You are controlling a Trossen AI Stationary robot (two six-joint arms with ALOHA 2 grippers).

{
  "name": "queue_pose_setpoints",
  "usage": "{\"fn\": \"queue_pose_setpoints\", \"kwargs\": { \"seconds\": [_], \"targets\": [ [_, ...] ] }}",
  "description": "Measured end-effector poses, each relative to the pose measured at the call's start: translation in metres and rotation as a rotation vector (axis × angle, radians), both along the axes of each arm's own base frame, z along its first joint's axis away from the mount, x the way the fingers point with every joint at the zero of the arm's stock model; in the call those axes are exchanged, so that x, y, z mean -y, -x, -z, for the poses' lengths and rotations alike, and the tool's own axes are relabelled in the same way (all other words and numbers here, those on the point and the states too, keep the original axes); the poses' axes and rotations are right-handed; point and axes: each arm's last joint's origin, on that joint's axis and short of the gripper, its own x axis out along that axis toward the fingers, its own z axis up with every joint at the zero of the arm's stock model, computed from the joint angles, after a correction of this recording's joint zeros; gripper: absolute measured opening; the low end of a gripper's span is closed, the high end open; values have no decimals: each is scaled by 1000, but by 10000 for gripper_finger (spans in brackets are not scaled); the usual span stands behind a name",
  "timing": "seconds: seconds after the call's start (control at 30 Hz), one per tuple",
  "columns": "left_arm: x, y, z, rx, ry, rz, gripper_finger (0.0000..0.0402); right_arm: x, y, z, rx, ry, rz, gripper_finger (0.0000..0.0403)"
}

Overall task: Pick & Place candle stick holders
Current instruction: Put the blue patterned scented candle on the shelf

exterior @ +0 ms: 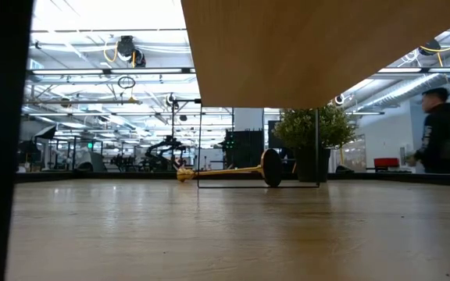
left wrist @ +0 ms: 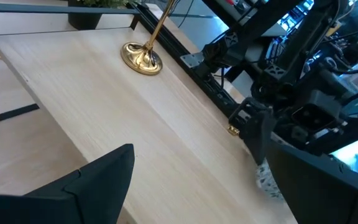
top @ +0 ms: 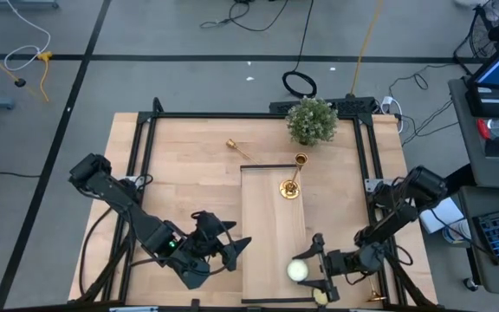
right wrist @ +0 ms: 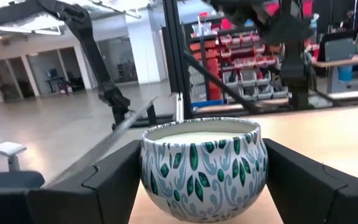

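Observation:
One gold candlestick holder (top: 291, 185) stands upright on its round base on the raised wooden platform (top: 262, 225); its base also shows in the left wrist view (left wrist: 142, 58). A second holder (top: 237, 147) lies on its side on the table at the far middle, and the low view shows it too (exterior: 233, 170). A gold piece (top: 373, 295) lies by the table's near right corner. My right gripper (top: 308, 268) is shut on a leaf-patterned candle tin (right wrist: 204, 167) at the platform's near end. My left gripper (top: 235, 251) is open and empty left of the platform. My right gripper has the candle tin between its two fingers, which lie against its two opposite side walls (right wrist: 149, 168), level, coming from the table's right. The tin stands upright, its open top up. Whether its bottom rests on the platform, I cannot tell.
A potted plant (top: 311, 120) stands at the platform's far end. Another pale candle (top: 321, 296) lies at the near edge under my right gripper. Black frame rails (top: 232, 115) run round the table. A person (exterior: 441, 129) stands beyond the table in the low view.

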Motion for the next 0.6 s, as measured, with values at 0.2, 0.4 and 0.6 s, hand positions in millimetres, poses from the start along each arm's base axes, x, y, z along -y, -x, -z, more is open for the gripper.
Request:
{"fn": "queue_pose_setpoints", "kwargs": {
  "seconds": [0.2,0.4,0.6],
  "targets": [
    [0,0,0,-2,-6,3,369,-3,1,7,-14,-38,-11,288],
    [0,0,0,-4,-9,5,369,-3,0,6,5,-30,-11,289],
    [1,0,0,-5,-8,9,369,-3,1,6,3,-38,-9,320]
  ]
}}
